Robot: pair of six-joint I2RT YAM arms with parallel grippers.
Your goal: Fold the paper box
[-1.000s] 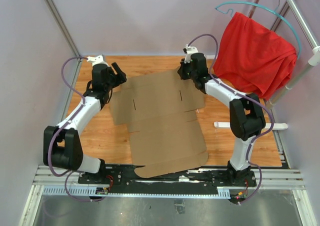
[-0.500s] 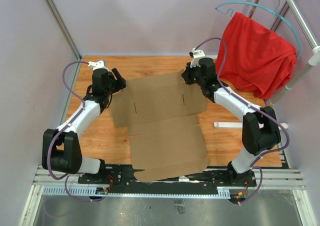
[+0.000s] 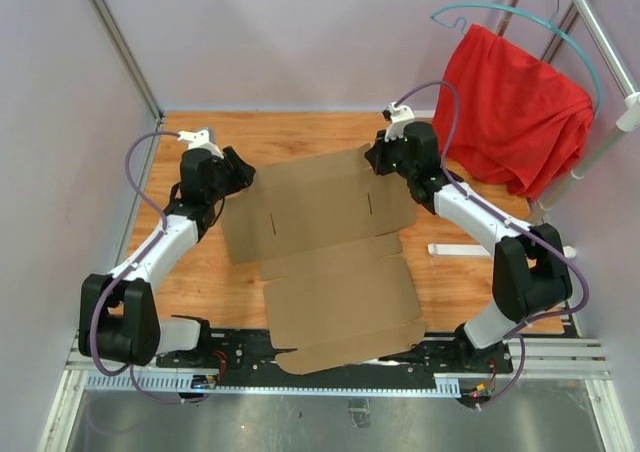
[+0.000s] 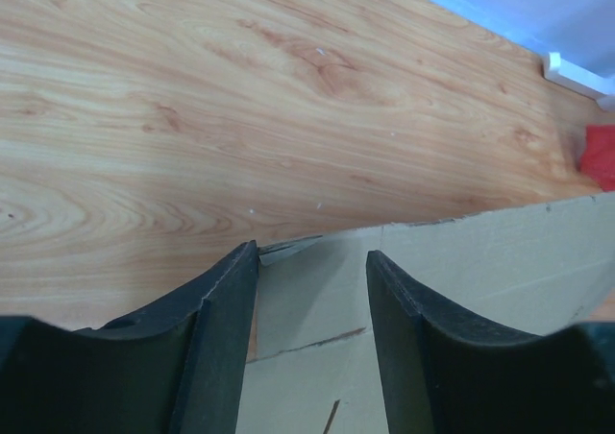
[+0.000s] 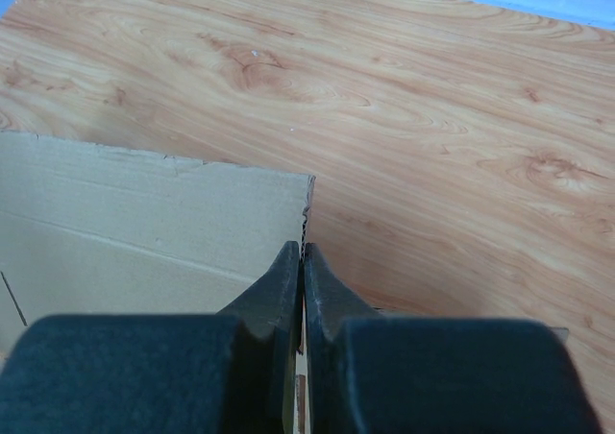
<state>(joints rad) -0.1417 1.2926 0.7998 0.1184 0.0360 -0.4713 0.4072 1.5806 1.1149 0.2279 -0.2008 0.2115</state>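
Note:
The paper box (image 3: 330, 242) is an opened-out brown cardboard sheet, its far edge held up above the wooden table, its near flap overhanging the front rail. My right gripper (image 3: 372, 159) is shut on the sheet's far right edge; in the right wrist view the corrugated edge of the paper box (image 5: 144, 223) runs into my closed right gripper (image 5: 303, 252). My left gripper (image 3: 243, 170) is at the far left corner. In the left wrist view the left gripper (image 4: 312, 256) stands open, and the paper box (image 4: 480, 261) has its corner between the two fingers, touching neither visibly.
A red cloth (image 3: 510, 112) hangs on a teal hanger at the back right beside a metal rack pole (image 3: 600, 42). A white bar (image 3: 450, 250) lies on the table right of the sheet. Walls close in on the left and far sides.
The right arm has carried its edge of the sheet a little toward the near side, and the whole sheet has shifted with it. The left gripper's fingers have drawn closer together round the far left corner.

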